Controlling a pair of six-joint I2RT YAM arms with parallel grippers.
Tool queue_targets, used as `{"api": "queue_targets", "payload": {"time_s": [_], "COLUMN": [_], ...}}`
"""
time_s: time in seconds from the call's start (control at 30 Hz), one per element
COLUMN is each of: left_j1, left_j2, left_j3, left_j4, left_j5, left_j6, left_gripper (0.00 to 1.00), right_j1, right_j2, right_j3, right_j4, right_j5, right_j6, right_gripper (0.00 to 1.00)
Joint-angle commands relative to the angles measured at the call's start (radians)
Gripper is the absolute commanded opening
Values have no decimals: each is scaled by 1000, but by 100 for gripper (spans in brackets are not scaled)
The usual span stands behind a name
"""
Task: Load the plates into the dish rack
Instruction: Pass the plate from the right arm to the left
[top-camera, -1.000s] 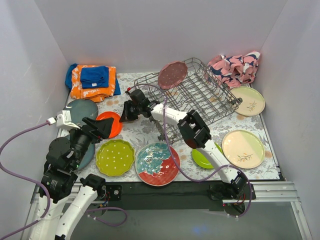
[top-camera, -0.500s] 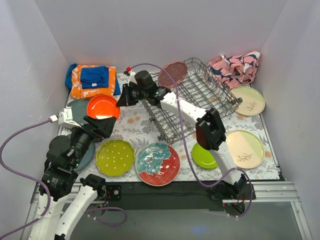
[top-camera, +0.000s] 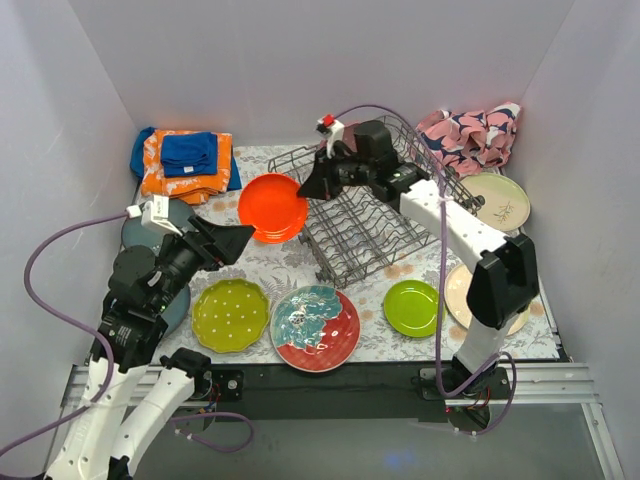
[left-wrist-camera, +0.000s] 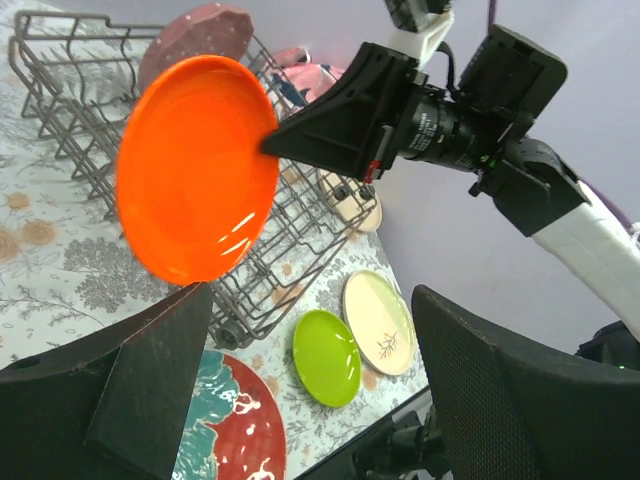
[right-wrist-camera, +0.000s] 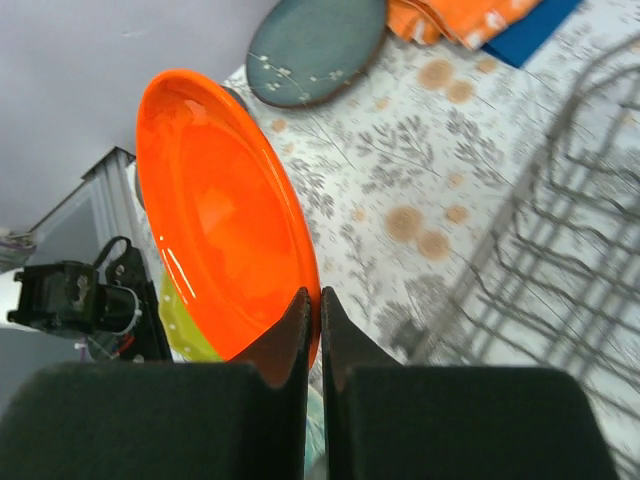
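Observation:
My right gripper (top-camera: 303, 188) (right-wrist-camera: 320, 296) is shut on the rim of the orange plate (top-camera: 271, 207) (right-wrist-camera: 222, 210) (left-wrist-camera: 195, 165). It holds the plate tilted on edge in the air, just left of the grey wire dish rack (top-camera: 385, 205) (left-wrist-camera: 90, 120). A pink dotted plate (left-wrist-camera: 197, 28) stands in the rack's far end. My left gripper (top-camera: 238, 240) (left-wrist-camera: 310, 295) hangs open and empty below and left of the orange plate. Flat on the mat lie the yellow-green dotted plate (top-camera: 230, 314), the red-teal floral plate (top-camera: 315, 327) and the lime plate (top-camera: 412, 307) (left-wrist-camera: 327, 357).
Two cream plates (top-camera: 498, 201) (top-camera: 490, 300) lie at the right, the near one partly behind my right arm. Slate-blue and teal plates (top-camera: 145, 222) sit at the left under my left arm. Folded orange-blue cloths (top-camera: 185, 163) and a pink patterned cloth (top-camera: 470, 135) lie at the back.
My right gripper has lifted the orange plate off the mat at the left and carried it up and rightward to the rack's left end. My left arm shifted slightly.

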Motion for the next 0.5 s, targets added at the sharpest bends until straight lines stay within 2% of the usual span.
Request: {"api": "queue_targets", "payload": {"time_s": [0.0, 0.23, 0.47], "left_j1": [4, 3, -22], "left_j2": [84, 323, 513], "left_j3": [-32, -23, 31], "left_j4": [88, 202, 221], "left_j5": [123, 331, 411], "left_j6": [8, 71, 159], "left_gripper": [79, 76, 70], "right_j1": [-83, -195, -254], "right_j2": [-131, -246, -280], "right_j3": [-119, -276, -347], "right_j4": [12, 2, 5], "right_j5": [-54, -199, -274], "right_j6": [-86, -155, -158], "right_gripper": [1, 1, 1]}}
